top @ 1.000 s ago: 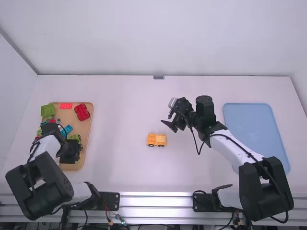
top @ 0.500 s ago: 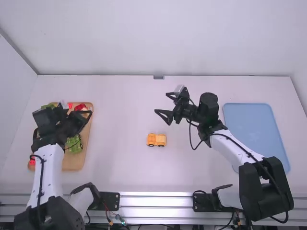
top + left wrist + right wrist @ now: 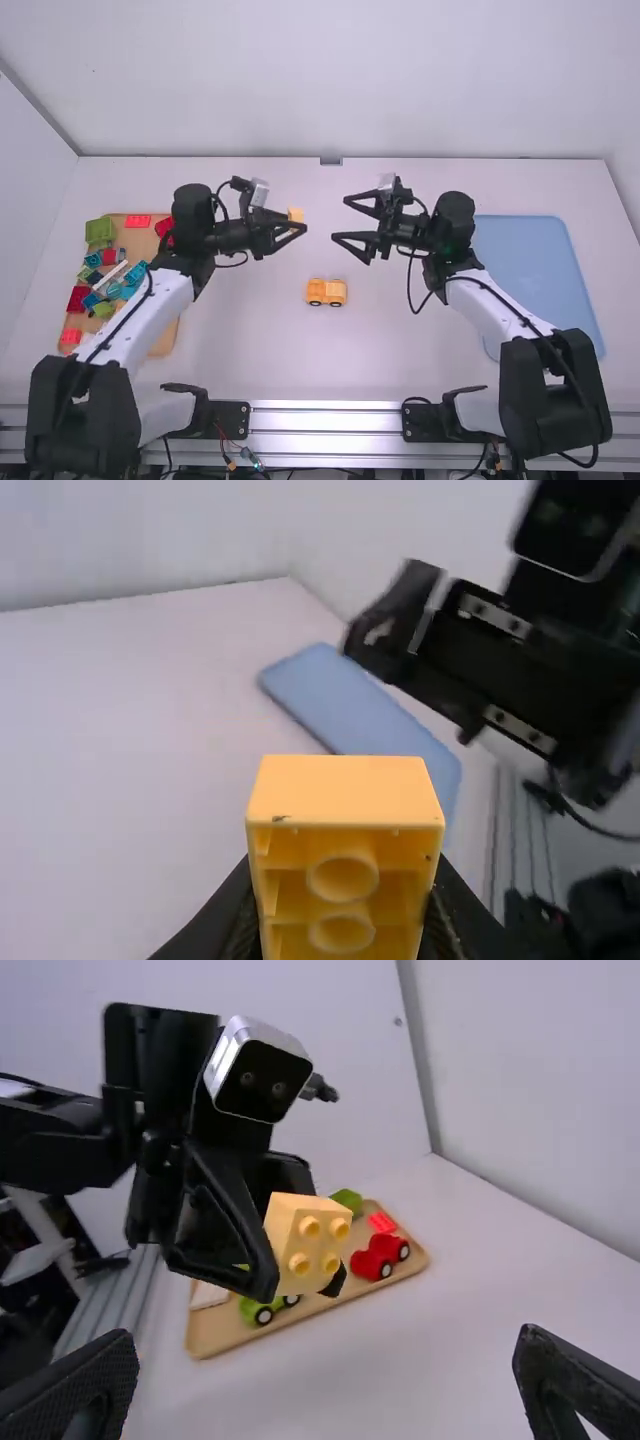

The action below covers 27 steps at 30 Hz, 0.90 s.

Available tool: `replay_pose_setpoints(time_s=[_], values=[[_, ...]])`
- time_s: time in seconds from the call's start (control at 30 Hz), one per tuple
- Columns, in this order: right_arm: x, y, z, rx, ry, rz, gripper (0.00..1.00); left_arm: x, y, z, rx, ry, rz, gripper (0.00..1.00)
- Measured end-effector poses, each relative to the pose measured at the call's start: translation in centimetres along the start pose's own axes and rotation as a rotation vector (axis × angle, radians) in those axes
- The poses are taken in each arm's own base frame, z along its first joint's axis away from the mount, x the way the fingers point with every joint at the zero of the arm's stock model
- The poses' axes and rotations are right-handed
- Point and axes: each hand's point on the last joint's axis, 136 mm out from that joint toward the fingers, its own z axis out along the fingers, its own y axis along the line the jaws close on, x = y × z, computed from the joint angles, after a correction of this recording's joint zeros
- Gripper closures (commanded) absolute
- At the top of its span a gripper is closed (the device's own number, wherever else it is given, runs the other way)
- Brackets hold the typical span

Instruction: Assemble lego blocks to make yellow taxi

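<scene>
The broad white table [image 3: 250, 350] carries a flat blue rounded tray [image 3: 525, 270] near its right edge and a tan wooden tray [image 3: 165, 340] of coloured bricks [image 3: 138, 221] near its left. Over the middle, the two black grippers face each other across open space. The right gripper [image 3: 340, 220] has its jaws spread wide around air; the left gripper [image 3: 298, 226] is closed onto a square yellow plastic block [image 3: 307, 1245], studs facing the other. Nearer the bases, the small yellow-orange wheeled taxi piece [image 3: 326, 292] sits well apart from both trays' edges.
</scene>
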Motion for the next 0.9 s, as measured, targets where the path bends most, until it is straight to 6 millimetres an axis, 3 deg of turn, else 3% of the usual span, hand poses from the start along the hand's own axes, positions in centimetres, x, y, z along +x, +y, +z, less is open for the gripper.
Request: replay_pose_setpoints(time_s=[0.13, 0.27, 0.63, 0.9], values=[[-0.1, 0.5, -1.5, -0.063, 0.016, 0.041, 0.0, 0.9, -1.8, 1.6, 0.156, 0.026, 0.12, 0.78], [-0.4, 1.0, -1.5, -0.115, 0.029, 0.063, 0.03, 1.5, -2.6, 2.5, 0.252, 0.033, 0.186, 0.79], [1.7, 1.4, 2.0, -0.296, 0.105, 0.127, 0.14, 2.4, -3.1, 3.2, 0.336, 0.044, 0.222, 0.8], [1.8, 2.0, 3.7, -0.367, 0.124, 0.111, 0.34, 2.4, -3.2, 3.1, 0.346, 0.043, 0.234, 0.8]])
